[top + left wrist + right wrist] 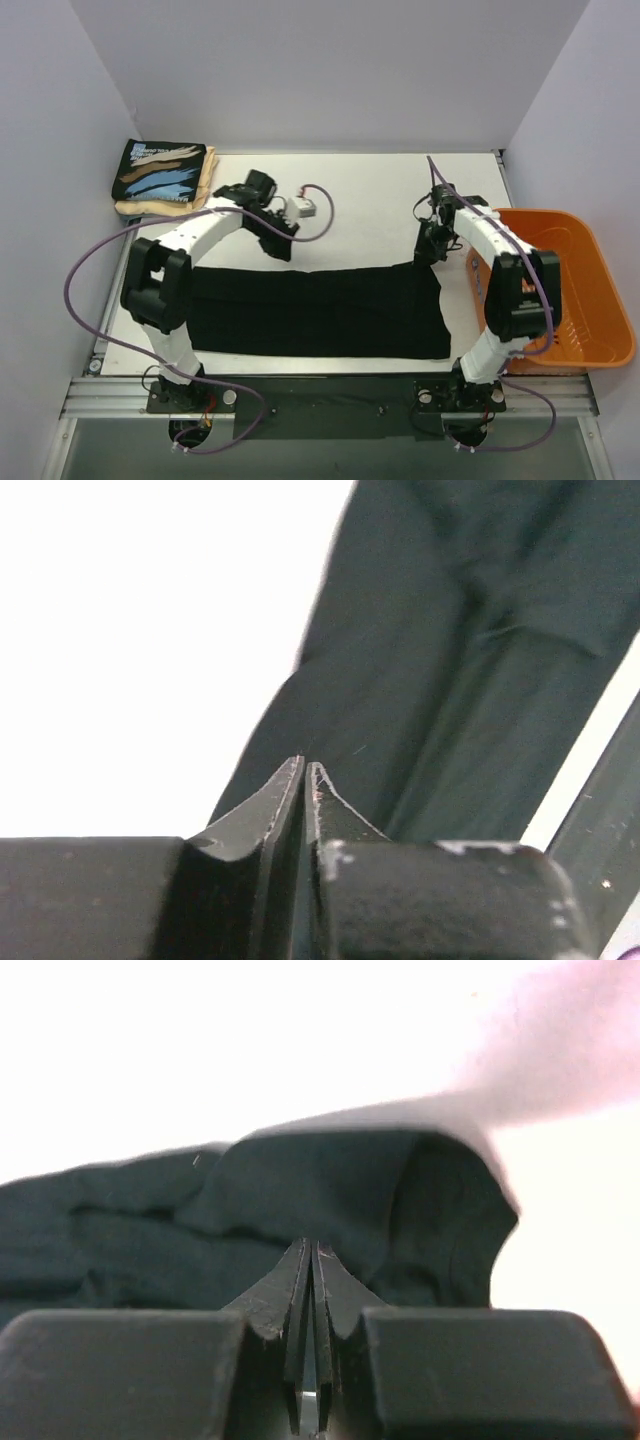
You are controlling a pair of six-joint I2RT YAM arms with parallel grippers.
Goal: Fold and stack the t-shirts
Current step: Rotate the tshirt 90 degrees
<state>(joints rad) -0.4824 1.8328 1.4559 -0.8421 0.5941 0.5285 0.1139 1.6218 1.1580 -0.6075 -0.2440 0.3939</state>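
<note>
The plain black t-shirt [320, 310] lies as a long flat strip across the near half of the table. My left gripper [281, 246] is at its far edge, left of centre, jaws pressed together with nothing between them. My right gripper [430, 252] is at the far right corner, jaws shut with the black cloth [330, 1190] bunched right at the tips. The printed black t-shirt [160, 172] lies folded on the folded cream t-shirt [206, 186] at the back left corner.
The orange plastic basket [590, 300] stands off the table's right edge, beside the right arm. White walls close the table at the back and on both sides. Purple cables loop from both arms.
</note>
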